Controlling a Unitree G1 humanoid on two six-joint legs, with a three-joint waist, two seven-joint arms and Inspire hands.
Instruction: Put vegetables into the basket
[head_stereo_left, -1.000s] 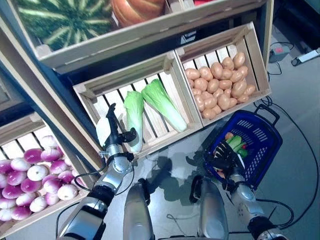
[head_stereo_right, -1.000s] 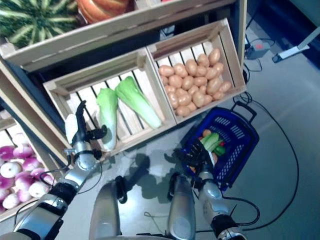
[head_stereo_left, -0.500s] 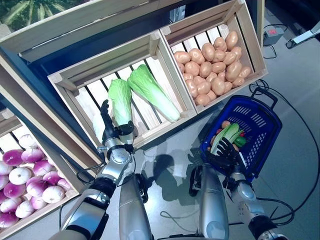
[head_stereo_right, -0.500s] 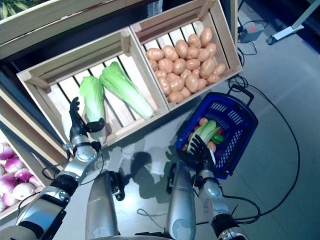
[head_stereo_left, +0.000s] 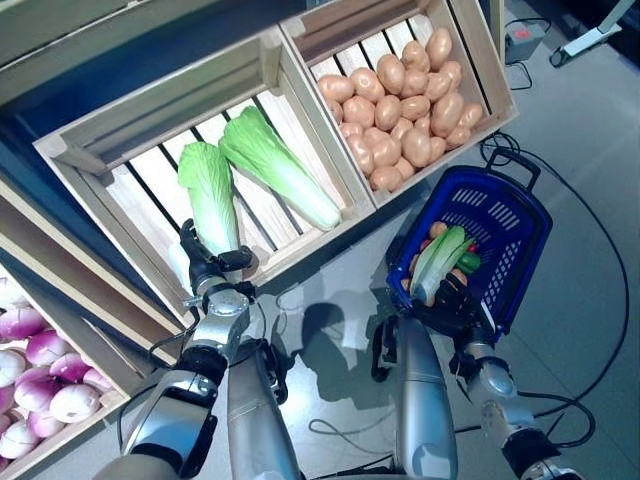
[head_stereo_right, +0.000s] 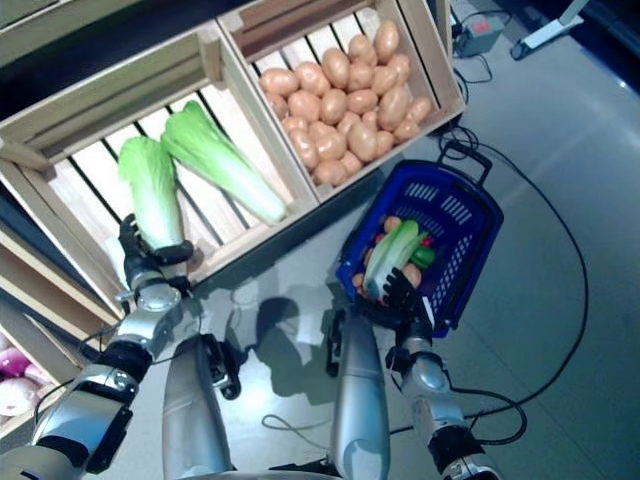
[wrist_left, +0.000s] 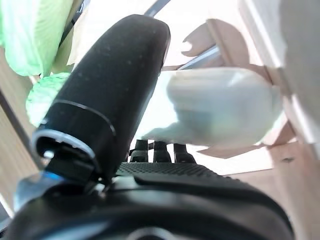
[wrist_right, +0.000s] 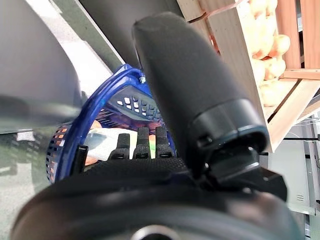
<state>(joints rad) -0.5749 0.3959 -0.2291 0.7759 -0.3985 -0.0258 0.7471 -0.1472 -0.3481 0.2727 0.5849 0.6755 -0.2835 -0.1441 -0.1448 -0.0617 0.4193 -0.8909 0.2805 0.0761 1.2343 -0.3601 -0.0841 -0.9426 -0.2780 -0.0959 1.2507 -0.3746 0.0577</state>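
Note:
The blue basket (head_stereo_left: 522, 238) stands on the floor at the right and holds a pale green cabbage (head_stereo_left: 441, 258) over orange, green and red vegetables. My right hand (head_stereo_left: 456, 298) is open at the basket's near rim, fingers straight; its wrist view shows the hand (wrist_right: 135, 172) and the rim (wrist_right: 106, 101). My left hand (head_stereo_left: 208, 272) is inside the wooden crate (head_stereo_left: 160, 105), at the stalk end of the left cabbage (head_stereo_left: 208, 185), with its thumb (wrist_left: 110, 85) against it. A white oval vegetable (wrist_left: 215, 110) lies just past its straight fingers.
A second cabbage (head_stereo_left: 280, 170) lies in the same crate. A crate of potatoes (head_stereo_left: 400, 85) stands behind the basket. A lower crate (head_stereo_left: 40, 360) stands at the far left. Grey floor lies in front of the stand.
The camera has tilted, so the whole scene has shifted. My left hand has sunk lower at the left cabbage's stalk end. My right hand stays at the basket's rim.

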